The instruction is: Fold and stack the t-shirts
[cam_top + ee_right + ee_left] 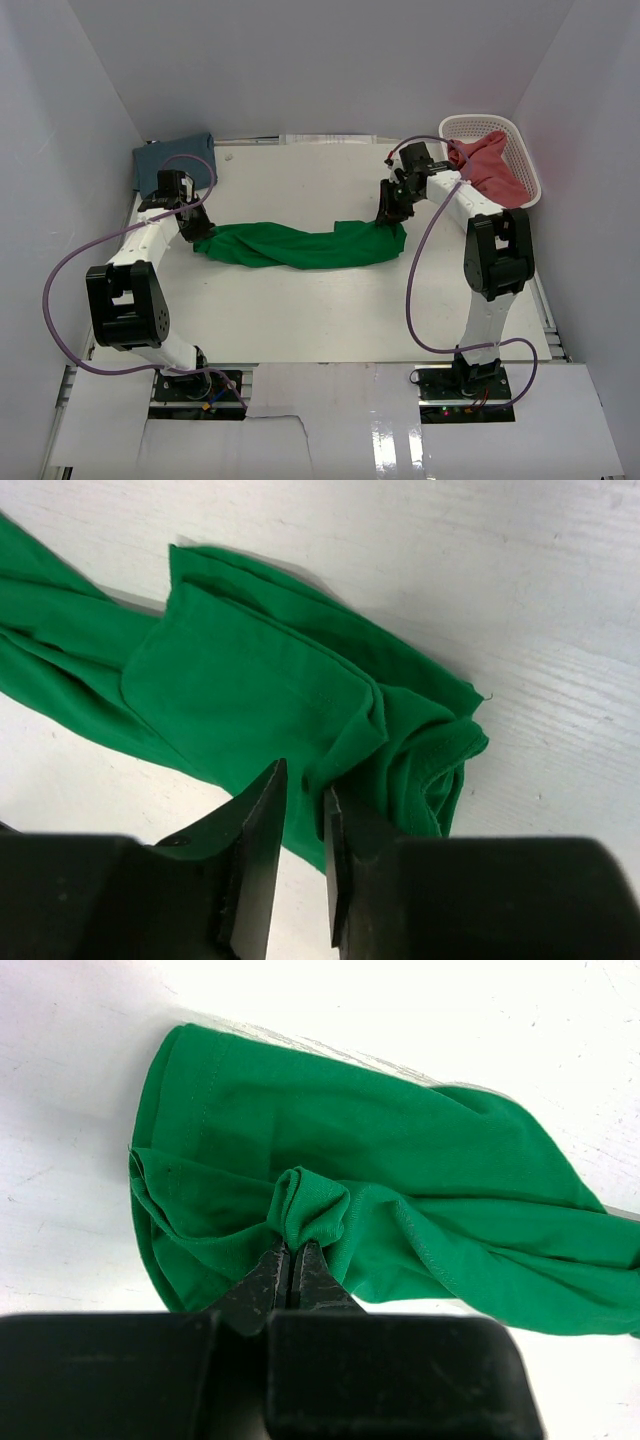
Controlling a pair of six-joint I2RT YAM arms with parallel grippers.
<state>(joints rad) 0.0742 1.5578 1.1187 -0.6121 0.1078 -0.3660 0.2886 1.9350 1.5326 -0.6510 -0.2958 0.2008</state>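
The green t-shirt [300,246] is lying bunched in a long band across the middle of the tabletop [300,190], with bare surface in front of it and behind it. The left fingers [262,1282] are pinching a fold at its left end, fully closed. The right fingers [262,825] are standing narrowly parted over its right hem, gripping nothing. The blue t-shirt [172,160] is sitting in the far left corner. The red t-shirt [490,165] is draping over the basket [480,124] rim.
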